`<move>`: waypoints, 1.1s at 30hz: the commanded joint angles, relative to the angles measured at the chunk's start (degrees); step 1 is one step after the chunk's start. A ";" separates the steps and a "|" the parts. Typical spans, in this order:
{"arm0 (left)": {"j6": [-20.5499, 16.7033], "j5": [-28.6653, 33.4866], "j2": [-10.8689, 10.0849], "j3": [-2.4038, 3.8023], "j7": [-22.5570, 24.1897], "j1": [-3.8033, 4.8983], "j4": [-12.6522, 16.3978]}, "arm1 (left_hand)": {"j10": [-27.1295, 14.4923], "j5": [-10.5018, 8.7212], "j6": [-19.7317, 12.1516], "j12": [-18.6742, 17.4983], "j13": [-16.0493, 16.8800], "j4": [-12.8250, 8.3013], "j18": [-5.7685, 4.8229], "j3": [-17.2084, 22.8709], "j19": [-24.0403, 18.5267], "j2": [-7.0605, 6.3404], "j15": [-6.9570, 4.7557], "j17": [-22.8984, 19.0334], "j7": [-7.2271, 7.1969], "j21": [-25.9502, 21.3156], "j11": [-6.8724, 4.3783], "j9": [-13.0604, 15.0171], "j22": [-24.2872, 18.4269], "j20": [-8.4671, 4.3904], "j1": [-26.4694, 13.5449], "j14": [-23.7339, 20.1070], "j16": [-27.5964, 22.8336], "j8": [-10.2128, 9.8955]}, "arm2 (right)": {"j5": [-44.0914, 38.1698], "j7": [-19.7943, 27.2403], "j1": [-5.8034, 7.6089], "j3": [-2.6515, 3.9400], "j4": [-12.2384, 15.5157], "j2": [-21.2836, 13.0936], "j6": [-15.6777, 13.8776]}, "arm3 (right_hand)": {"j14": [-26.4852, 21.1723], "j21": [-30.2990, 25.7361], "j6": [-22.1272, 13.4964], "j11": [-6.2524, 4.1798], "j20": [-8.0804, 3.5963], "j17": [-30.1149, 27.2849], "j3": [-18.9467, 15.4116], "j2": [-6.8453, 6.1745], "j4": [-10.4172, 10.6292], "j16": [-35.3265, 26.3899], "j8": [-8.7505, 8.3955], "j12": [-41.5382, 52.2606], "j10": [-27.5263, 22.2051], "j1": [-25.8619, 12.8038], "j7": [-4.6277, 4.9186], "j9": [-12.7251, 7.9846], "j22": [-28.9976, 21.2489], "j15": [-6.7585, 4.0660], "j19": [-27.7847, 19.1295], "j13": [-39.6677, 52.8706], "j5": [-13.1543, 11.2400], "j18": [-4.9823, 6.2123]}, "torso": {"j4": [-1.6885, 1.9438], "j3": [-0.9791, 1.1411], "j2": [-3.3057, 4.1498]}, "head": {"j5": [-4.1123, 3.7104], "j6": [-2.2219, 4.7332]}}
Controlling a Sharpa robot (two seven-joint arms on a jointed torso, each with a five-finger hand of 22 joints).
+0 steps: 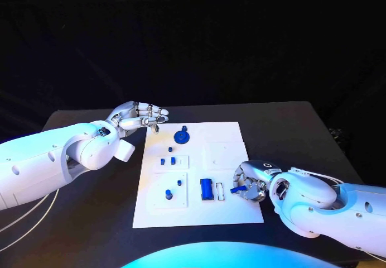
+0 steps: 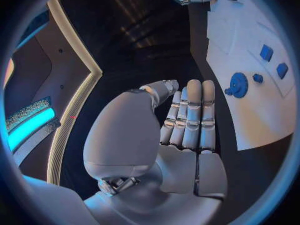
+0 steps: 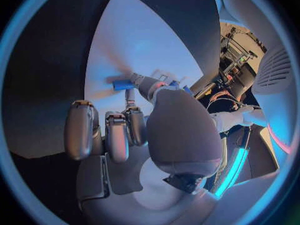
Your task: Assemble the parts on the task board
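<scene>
Just blue part (image 1: 237,190) between right fingers (image 1: 251,187)

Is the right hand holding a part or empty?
Holding one: the right hand pinches a small blue part at its fingertips, over the task board's right edge.

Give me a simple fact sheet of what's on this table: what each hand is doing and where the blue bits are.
Surface: black table
Task board: white plate in the middle of the table
Left hand: holds nothing, fingers together, at the board's far left corner
Right hand: pinches a small blue peg at the board's right edge
Round blue part: lies on the board's far side, near the left hand
Blue block: sits near the board's middle, beside the right hand
Other small blue pieces: on the board's left half
</scene>
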 commanded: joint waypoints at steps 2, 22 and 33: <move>0.90 0.09 0.11 0.04 0.30 0.04 0.18 | -0.35 0.16 -0.37 0.39 -0.07 0.16 0.92 0.34 0.21 0.47 -0.02 -0.10 0.53 0.39 -0.18 0.07 0.05 -0.08 0.10 -0.17 0.04 0.25 | 3.74 -0.88 0.80 0.09 0.68 -0.22 -3.31 | 5.59 0.33 0.21 -0.42 -0.46 12.86 0.63 -0.23 0.04 0.03 0.83 0.25 1.16 -1.98 -0.11 0.96 11.51 -0.29 2.19 9.27 -0.04 -0.84 | 0.03 -0.07 -0.01 | -0.06 0.00; 1.03 0.11 0.17 0.04 0.20 0.04 0.39 | -0.36 0.16 -0.37 0.45 -0.08 0.10 0.92 0.41 0.19 0.48 -0.03 -0.12 0.53 0.47 -0.17 0.07 0.10 -0.10 0.16 -0.17 0.02 0.28 | 16.97 -0.28 1.36 0.11 -0.12 3.07 -5.05 | 5.71 1.25 0.00 -0.12 -0.26 13.39 -1.21 -2.46 4.44 0.26 1.13 0.73 1.57 -13.65 0.20 1.29 11.71 -0.03 2.49 9.50 -0.36 -1.01 | 0.03 -0.04 0.01 | -0.06 -0.21; 1.19 0.11 0.07 0.04 0.05 0.04 0.51 | -0.36 0.16 -0.37 0.45 -0.08 0.10 0.92 0.41 0.19 0.48 -0.03 -0.12 0.53 0.47 -0.17 0.07 0.10 -0.10 0.16 -0.17 0.02 0.28 | 14.47 -2.02 -0.30 0.09 -1.93 5.54 -5.15 | 5.68 0.97 0.13 -0.13 -0.27 13.28 -2.56 -2.81 5.48 0.21 1.11 0.71 1.60 -15.20 0.18 1.22 11.65 -0.05 2.44 9.48 -0.33 -0.95 | -0.03 -0.01 0.00 | 0.07 -0.54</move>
